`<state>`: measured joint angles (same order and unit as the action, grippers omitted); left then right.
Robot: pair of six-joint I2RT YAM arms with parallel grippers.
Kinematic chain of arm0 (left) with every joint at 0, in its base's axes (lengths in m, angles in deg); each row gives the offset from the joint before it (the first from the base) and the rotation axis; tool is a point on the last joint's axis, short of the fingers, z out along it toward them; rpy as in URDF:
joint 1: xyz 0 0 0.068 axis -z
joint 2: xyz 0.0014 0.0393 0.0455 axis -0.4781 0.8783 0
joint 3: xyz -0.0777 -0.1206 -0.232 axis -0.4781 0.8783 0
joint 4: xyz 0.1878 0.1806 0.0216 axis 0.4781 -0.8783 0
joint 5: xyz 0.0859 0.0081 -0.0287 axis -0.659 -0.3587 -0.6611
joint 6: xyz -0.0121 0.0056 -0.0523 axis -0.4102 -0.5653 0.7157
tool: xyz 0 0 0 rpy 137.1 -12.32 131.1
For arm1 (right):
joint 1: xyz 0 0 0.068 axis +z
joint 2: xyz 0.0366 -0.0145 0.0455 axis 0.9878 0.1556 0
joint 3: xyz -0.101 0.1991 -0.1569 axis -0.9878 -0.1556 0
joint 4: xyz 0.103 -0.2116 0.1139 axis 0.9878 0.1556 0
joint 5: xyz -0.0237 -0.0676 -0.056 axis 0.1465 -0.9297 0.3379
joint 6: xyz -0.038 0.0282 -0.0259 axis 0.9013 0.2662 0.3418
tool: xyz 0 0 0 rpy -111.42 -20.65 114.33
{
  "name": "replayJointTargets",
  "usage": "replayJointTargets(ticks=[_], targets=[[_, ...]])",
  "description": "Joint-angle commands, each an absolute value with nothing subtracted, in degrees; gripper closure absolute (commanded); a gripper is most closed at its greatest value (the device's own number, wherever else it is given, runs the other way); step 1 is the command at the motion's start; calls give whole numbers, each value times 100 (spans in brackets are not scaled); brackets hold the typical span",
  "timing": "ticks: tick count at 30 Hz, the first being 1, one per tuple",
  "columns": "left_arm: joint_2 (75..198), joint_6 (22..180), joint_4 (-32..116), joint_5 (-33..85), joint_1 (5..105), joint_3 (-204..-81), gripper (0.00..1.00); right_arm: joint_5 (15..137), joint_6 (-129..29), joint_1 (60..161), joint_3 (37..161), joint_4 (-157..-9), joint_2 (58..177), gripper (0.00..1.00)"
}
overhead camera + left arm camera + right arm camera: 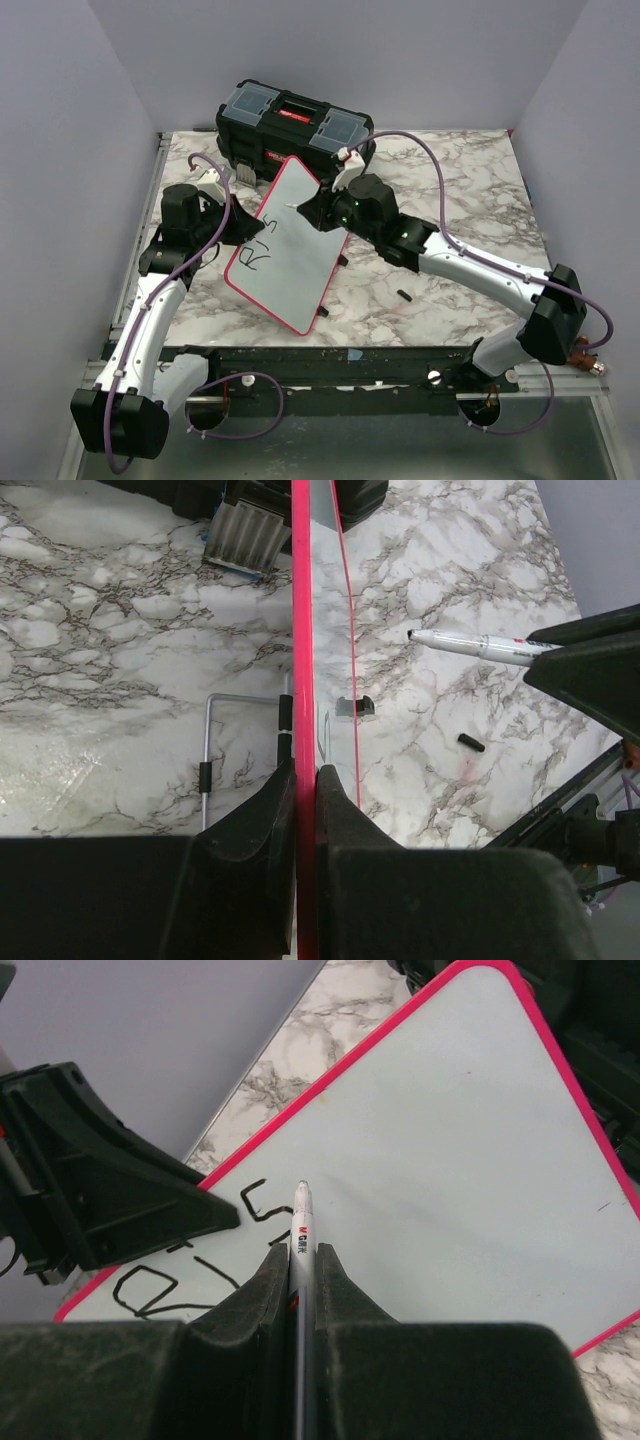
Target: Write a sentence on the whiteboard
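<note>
Noted: left pincer (306,780) clamps whiteboard (300,265) rim; right pincer (300,1258) grips marker pen (302,1215), tip at the started sentence (262,1202). Recommend: board held steady, light pressure, even spacing.

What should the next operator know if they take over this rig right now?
Left claw: shut on the whiteboard rim, holding it tilted up off the marble table, in front of the black toolbox.
Right claw: shut on the marker pen, tip beside the last letter, seemingly just off the face.
Done: first letters of the sentence, roughly "Ris".
Left: rest of the sentence; most of the board is blank.
</note>
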<state>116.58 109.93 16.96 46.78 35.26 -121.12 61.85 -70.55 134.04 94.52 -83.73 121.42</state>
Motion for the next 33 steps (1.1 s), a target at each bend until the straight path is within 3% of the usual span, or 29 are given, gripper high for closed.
replayJointTargets(ticks=[1,33], targets=[[11570,10428,1763,4615,3567,-12054,100,6253,-7012,13372,9742,-8481,12364,99],[11592,10408,1755,4605,3560,-12072,100,6619,-7013,13244,9976,-8587,12994,99]])
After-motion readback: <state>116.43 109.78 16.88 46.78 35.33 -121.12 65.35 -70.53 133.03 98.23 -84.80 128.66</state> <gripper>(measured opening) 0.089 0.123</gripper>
